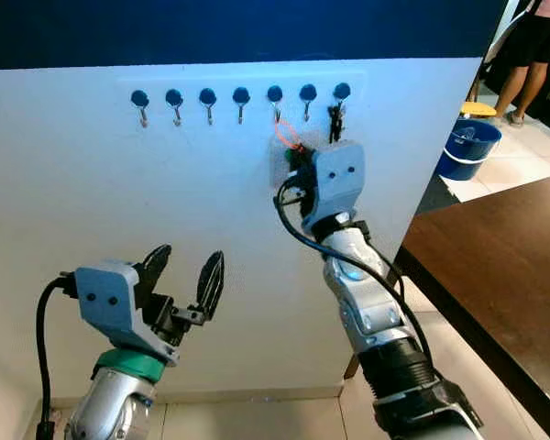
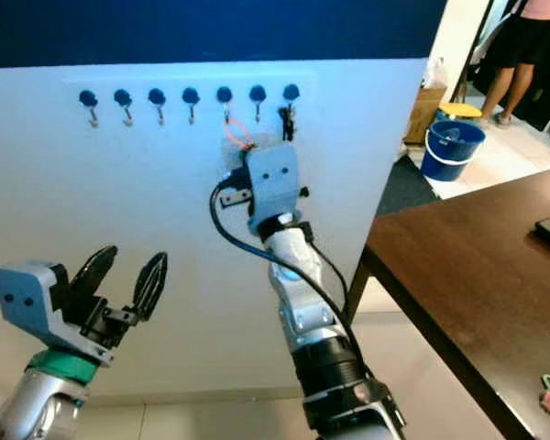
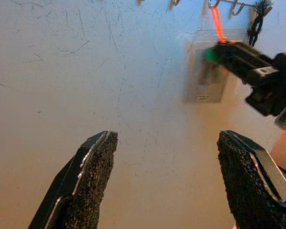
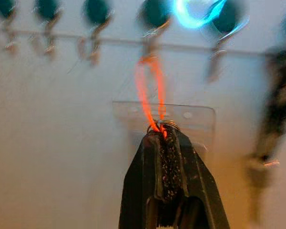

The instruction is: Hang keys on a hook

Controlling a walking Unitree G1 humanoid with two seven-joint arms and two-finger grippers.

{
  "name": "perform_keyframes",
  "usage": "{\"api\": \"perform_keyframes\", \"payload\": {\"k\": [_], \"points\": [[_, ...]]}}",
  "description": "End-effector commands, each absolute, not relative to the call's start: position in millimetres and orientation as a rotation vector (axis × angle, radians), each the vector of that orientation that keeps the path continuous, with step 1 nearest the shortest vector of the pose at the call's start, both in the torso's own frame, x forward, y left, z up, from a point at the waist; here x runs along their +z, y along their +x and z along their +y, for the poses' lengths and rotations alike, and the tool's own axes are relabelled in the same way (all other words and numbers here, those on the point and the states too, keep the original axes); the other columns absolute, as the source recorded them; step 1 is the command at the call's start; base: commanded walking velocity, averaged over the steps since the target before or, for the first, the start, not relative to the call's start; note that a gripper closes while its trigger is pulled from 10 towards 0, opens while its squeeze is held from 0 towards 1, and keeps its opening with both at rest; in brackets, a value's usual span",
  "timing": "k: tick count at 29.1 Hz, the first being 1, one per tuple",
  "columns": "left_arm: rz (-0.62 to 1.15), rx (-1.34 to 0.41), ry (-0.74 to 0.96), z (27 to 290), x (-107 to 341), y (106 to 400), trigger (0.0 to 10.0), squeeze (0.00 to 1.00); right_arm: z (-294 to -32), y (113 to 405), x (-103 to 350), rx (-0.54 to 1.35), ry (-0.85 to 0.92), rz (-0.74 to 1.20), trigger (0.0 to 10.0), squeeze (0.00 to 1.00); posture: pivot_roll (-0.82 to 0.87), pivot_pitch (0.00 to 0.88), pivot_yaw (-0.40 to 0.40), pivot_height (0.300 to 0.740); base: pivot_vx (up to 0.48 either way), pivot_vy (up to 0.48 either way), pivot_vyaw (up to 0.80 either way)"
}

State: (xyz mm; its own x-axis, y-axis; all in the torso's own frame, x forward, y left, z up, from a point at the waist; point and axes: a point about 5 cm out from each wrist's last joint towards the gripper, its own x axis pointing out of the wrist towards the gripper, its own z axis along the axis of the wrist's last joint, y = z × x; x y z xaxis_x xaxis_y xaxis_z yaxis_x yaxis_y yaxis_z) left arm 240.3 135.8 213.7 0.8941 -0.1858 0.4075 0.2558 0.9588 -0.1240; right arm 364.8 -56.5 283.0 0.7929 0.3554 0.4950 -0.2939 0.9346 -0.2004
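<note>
Right wrist view: right gripper [image 4: 164, 138] pinches the key ring [image 4: 166, 125], its orange loop [image 4: 150, 90] seemingly over a hook [image 4: 150, 45] (blurry). Letting go early could drop the keys if the loop isn't seated. Left gripper [image 1: 185, 273] hangs spread, idle

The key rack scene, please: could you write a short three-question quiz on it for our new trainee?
1. True or false: the left gripper has its fingers shut.
2. What does the right gripper pinch? A) the key ring on the orange loop B) the blue bucket C) the black tassel
3. Counting from the robot's left, on which of the seven hooks does the orange loop hang?

Key: 1 false, they are spread open. 2 A. 3 the fifth.
</note>
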Motion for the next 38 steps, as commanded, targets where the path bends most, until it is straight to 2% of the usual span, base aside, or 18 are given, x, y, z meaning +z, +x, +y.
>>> {"api": "perform_keyframes", "payload": {"k": [1, 15, 16, 22, 28, 34, 35, 36, 38], "points": [[-0.401, -0.235, -0.166, 136.4, 213.5, 236.9, 10.0, 0.00, -53.5, 366.9, 262.2, 0.376, -0.107, -0.461, 10.0, 0.00, -0.22, 0.117, 0.099, 0.740, 0.000, 0.000, 0.00], [-0.401, -0.257, -0.159, 134.3, 215.2, 236.5, 10.0, 0.00, -54.6, 366.5, 248.4, 0.403, -0.057, -0.365, 10.0, 0.00, -0.22, 0.126, 0.105, 0.740, 0.000, 0.000, 0.00], [-0.413, -0.347, -0.161, 124.4, 220.0, 233.3, 10.0, 0.00, -56.3, 366.6, 246.7, 0.400, -0.063, -0.360, 10.0, 0.00, -0.22, 0.126, 0.105, 0.740, 0.000, 0.000, 0.00], [-0.448, -0.521, -0.068, 99.9, 229.2, 226.5, 10.0, 0.00, -58.8, 367.1, 242.5, 0.389, -0.101, -0.359, 10.0, 0.00, -0.21, 0.127, 0.107, 0.740, 0.000, 0.000, 0.00], [-0.474, -0.538, -0.041, 90.3, 231.8, 228.2, 10.0, 0.00, -60.3, 366.8, 231.5, 0.390, -0.137, -0.339, 10.0, 0.00, -0.21, 0.108, 0.115, 0.740, 0.000, 0.000, 0.00], [-0.479, -0.507, -0.041, 92.8, 231.5, 230.6, 10.0, 0.00, -61.4, 366.1, 229.5, 0.387, -0.132, -0.332, 10.0, 0.00, -0.21, 0.106, 0.117, 0.740, 0.000, 0.000, 0.00], [-0.477, -0.489, -0.038, 95.5, 230.3, 231.8, 10.0, 0.00, -62.3, 365.7, 229.6, 0.385, -0.122, -0.333, 10.0, 0.47, -0.21, 0.105, 0.119, 0.740, 0.000, 0.000, 0.00], [-0.476, -0.473, -0.037, 97.9, 229.1, 232.6, 10.0, 0.00, -63.5, 365.4, 229.8, 0.383, -0.112, -0.336, 10.0, 1.00, -0.21, 0.097, 0.122, 0.740, 0.000, 0.000, 0.00], [-0.474, -0.463, -0.038, 99.3, 228.2, 233.1, 10.0, 0.00, -64.7, 365.2, 229.7, 0.378, -0.111, -0.338, 10.0, 1.00, -0.21, 0.091, 0.122, 0.740, 0.000, 0.000, 0.00]]}}
